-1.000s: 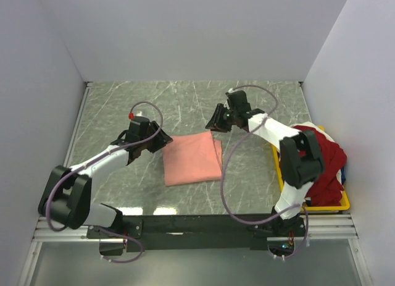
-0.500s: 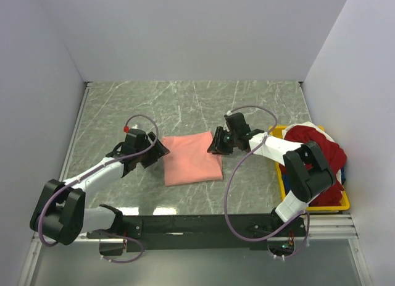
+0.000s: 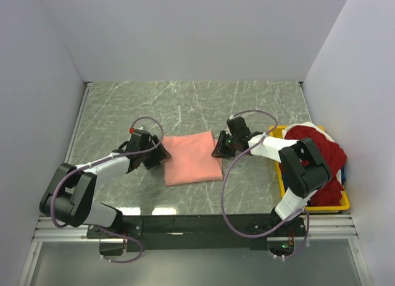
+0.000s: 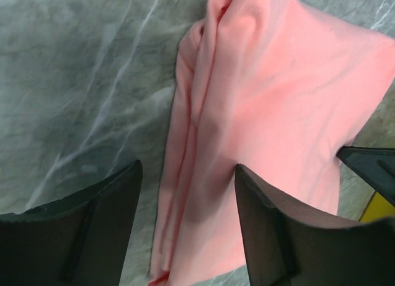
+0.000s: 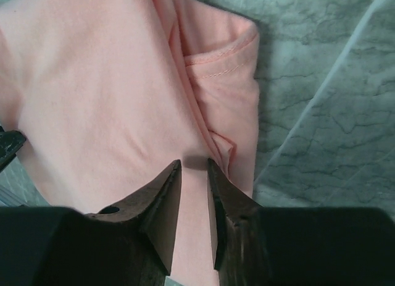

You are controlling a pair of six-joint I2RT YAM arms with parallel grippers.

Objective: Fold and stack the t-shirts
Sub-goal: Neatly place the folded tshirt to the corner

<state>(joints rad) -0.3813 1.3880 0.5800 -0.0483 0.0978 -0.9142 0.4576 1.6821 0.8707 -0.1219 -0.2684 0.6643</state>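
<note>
The salmon-pink t-shirt [image 3: 192, 158] lies folded in a rough rectangle on the marble table. My left gripper [image 3: 162, 155] is low at its left edge. In the left wrist view the left gripper [image 4: 188, 168] is wide open, one finger over the table and one over the pink t-shirt [image 4: 278, 100]. My right gripper [image 3: 218, 149] is at the shirt's right edge. In the right wrist view the right gripper [image 5: 194, 162] has its jaws a narrow gap apart, tips down on the flat pink t-shirt [image 5: 92, 82]. The deep red t-shirt [image 3: 321, 153] is heaped in the bin.
The yellow plastic bin [image 3: 342, 202] stands at the table's right edge, with bits of white cloth [image 3: 308, 126] and dark blue cloth [image 3: 343, 173] beside the red heap. White walls enclose the table on the left, back and right.
Both grippers have closed in on the pink shirt. The right one came from beyond its far right corner down to its right edge. The left one moved onto its left edge.
</note>
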